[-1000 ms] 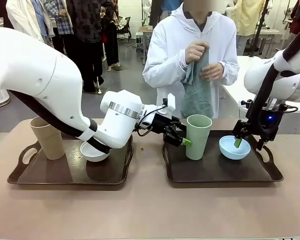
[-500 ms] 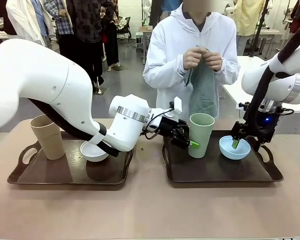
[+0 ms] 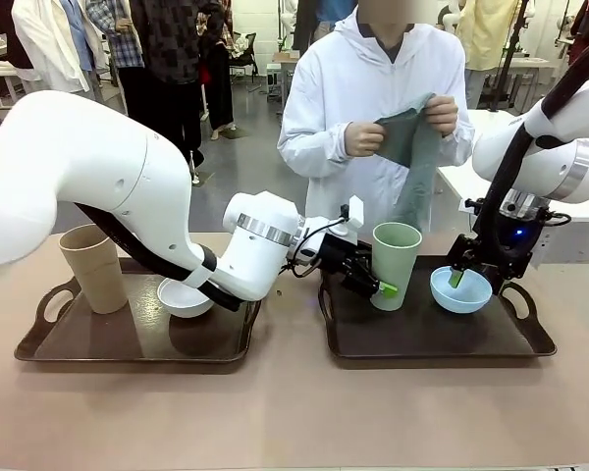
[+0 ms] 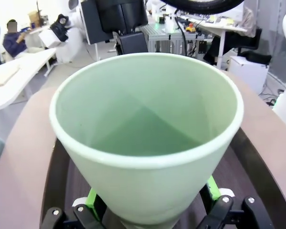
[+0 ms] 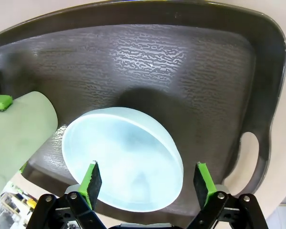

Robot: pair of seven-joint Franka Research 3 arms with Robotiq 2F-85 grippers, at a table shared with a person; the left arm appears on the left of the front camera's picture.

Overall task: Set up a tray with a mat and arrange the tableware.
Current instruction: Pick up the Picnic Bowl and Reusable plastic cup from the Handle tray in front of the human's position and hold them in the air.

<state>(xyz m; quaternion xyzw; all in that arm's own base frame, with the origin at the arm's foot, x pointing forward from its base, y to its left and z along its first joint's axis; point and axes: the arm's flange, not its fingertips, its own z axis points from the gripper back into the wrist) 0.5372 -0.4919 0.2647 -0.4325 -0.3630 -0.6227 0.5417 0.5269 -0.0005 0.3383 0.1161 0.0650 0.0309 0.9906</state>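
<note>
On the right-hand tray (image 3: 530, 339) my left gripper (image 3: 381, 287) stands spread around the pale green tumbler (image 3: 393, 257) near its base and my right gripper (image 5: 148, 183) gapes over the light blue bowl (image 5: 121, 157), neither clamped, so I would centre each, squeeze gently, then lift straight.

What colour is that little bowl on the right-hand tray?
The small bowl is light blue, clearest in the right wrist view.

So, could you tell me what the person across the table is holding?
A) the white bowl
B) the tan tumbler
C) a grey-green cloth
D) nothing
C: the person's hands hold up a grey-green cloth at chest height, while the tan tumbler and white bowl stand on the left tray.
</note>
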